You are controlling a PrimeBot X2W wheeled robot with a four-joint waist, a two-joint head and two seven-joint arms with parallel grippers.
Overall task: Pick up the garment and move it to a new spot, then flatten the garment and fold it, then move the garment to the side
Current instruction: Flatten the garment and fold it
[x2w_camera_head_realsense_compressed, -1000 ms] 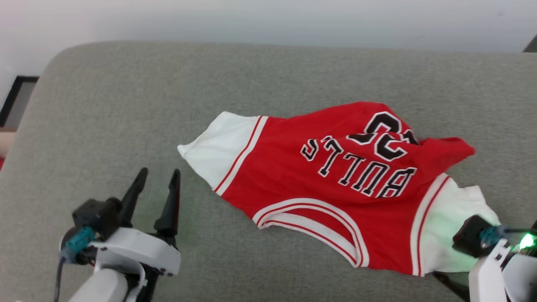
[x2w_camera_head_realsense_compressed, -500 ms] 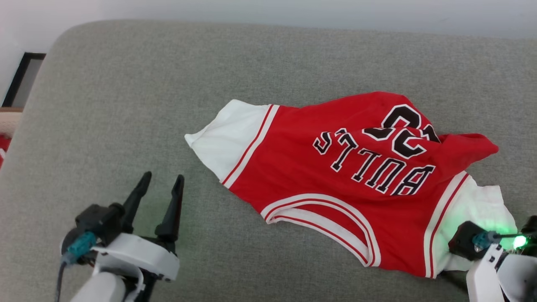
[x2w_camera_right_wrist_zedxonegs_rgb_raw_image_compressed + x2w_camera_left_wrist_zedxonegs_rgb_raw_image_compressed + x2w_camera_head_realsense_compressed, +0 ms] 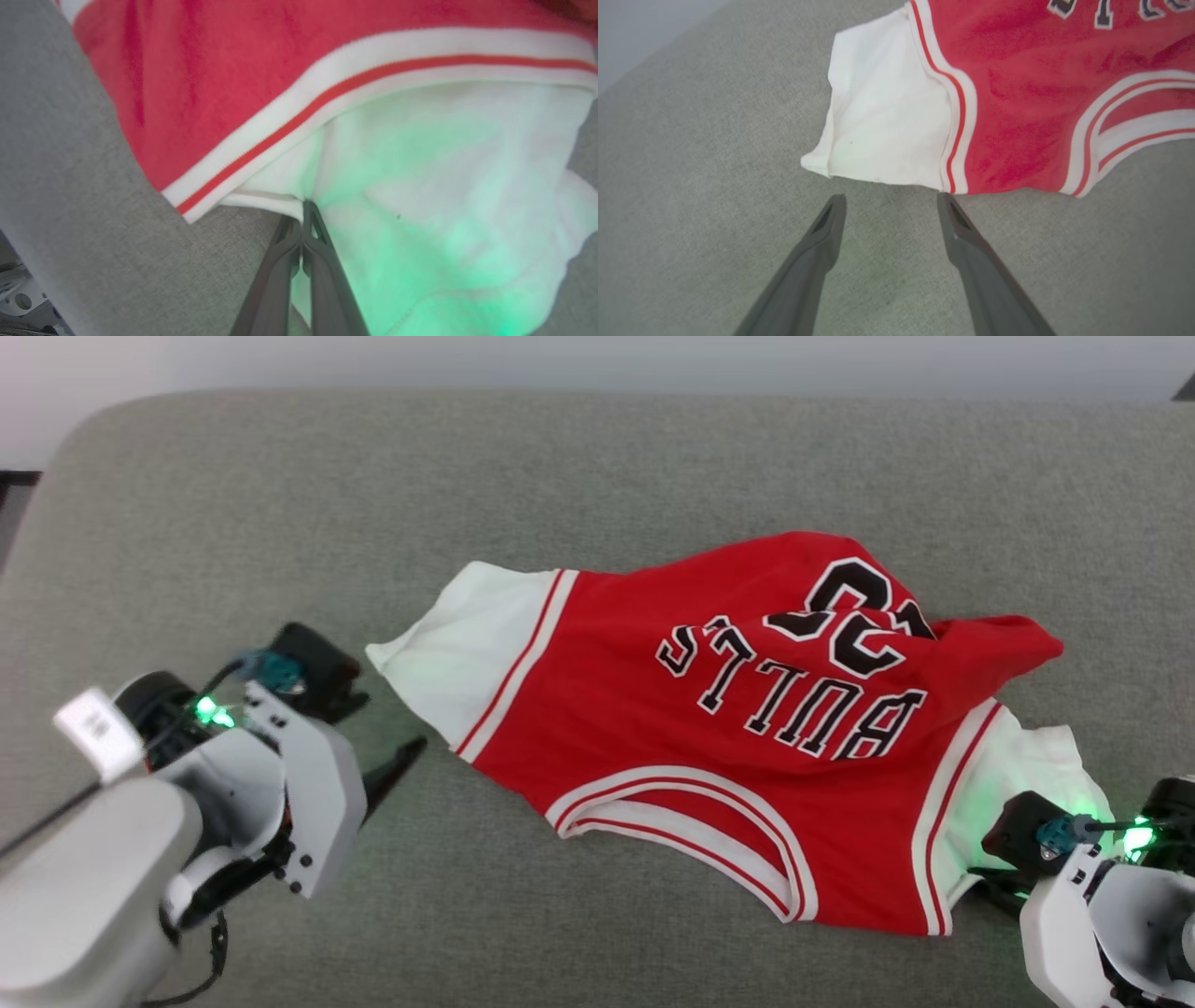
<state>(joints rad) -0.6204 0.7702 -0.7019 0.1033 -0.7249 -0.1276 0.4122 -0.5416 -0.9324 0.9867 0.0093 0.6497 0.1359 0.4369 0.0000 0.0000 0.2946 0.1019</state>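
The garment (image 3: 747,728), a red jersey with white sleeves and black lettering, lies spread and rumpled on the grey cushion (image 3: 280,523). My left gripper (image 3: 891,198) is open, its fingertips just short of the hem of the garment's white left sleeve (image 3: 887,116). In the head view the left gripper (image 3: 387,733) sits low at the left, pointing at that sleeve. My right gripper (image 3: 302,207) is shut on the garment, pinching the hem of the white right sleeve (image 3: 444,186). Green light from the wrist tints that sleeve.
The grey cushion's rounded back edge (image 3: 597,401) meets a pale wall. A dark frame (image 3: 9,504) stands at the far left. The cushion's front edge (image 3: 28,261) drops off near my right wrist (image 3: 1074,896). Bare fabric stretches left and behind the garment.
The right gripper has closed on the right sleeve's hem. The left arm has swung round and now points its open fingers at the left sleeve. The head camera shifted slightly.
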